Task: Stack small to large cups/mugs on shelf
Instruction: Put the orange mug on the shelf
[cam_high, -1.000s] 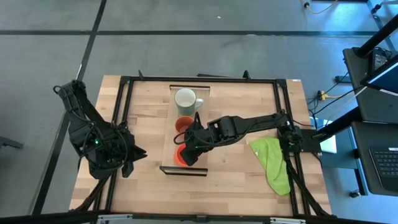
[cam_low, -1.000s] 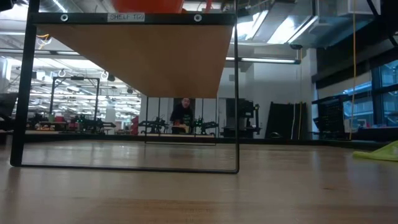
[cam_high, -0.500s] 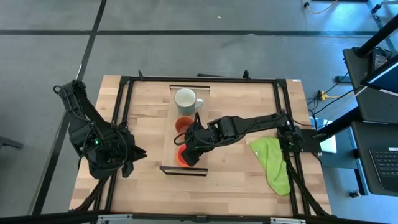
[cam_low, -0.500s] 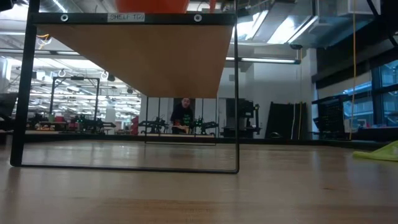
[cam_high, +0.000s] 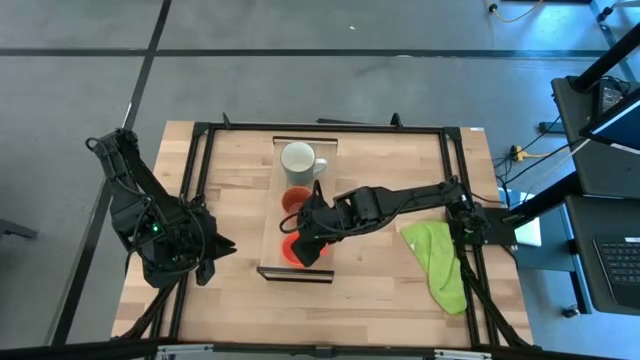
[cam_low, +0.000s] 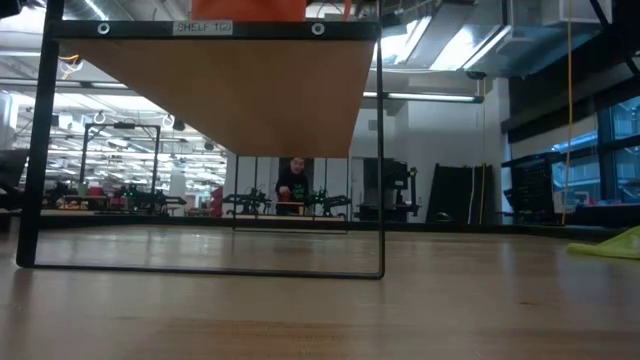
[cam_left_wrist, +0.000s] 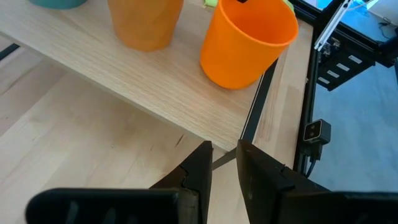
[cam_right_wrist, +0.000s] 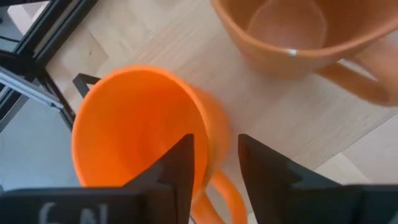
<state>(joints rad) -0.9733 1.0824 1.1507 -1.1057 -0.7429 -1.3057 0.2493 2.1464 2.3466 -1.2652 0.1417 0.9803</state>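
The right hand (cam_high: 303, 243) is over the near end of the shelf (cam_high: 270, 215), its fingers parted around the rim wall of the bright orange-red mug (cam_right_wrist: 140, 134). The mug stands upright, its mouth facing the wrist camera. Beside it stands the brownish-orange mug (cam_high: 292, 200), then the grey-green mug (cam_high: 298, 159). The left hand (cam_left_wrist: 222, 163) rests over the tabletop (cam_high: 230, 200), fingers nearly pressed together, holding nothing.

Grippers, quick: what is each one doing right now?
Left gripper: slightly open, holding nothing.
Right gripper: part open, letting go of the bright orange-red mug rim.
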